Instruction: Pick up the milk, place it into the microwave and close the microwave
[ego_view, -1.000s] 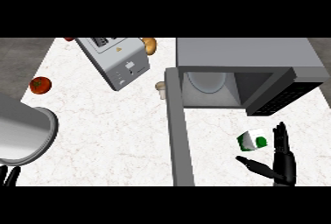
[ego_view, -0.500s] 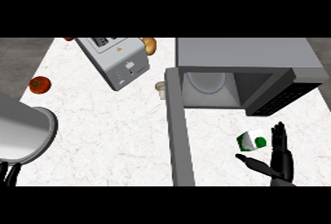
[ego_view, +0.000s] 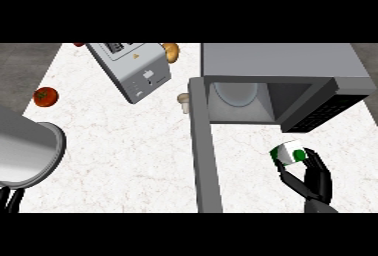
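At the lower right of the frame the right hand (ego_view: 311, 179) curls around the milk (ego_view: 289, 153), which sits just below the open microwave (ego_view: 280, 65).

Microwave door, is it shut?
No, the microwave has its door swung wide open, and you can see the plate inside.

Right hand (ego_view: 313, 181): matte black all over, slim segmented fingers (ego_view: 319, 165) with faceted, angular links; a thumb of the same black. Wrist narrows to a dark stub at the lower edge of view.

Metal container at left: broad grey cylinder, smooth metallic sheen, paler rim at its end. Left hand (ego_view: 10, 199): only thin black fingers showing beneath it.
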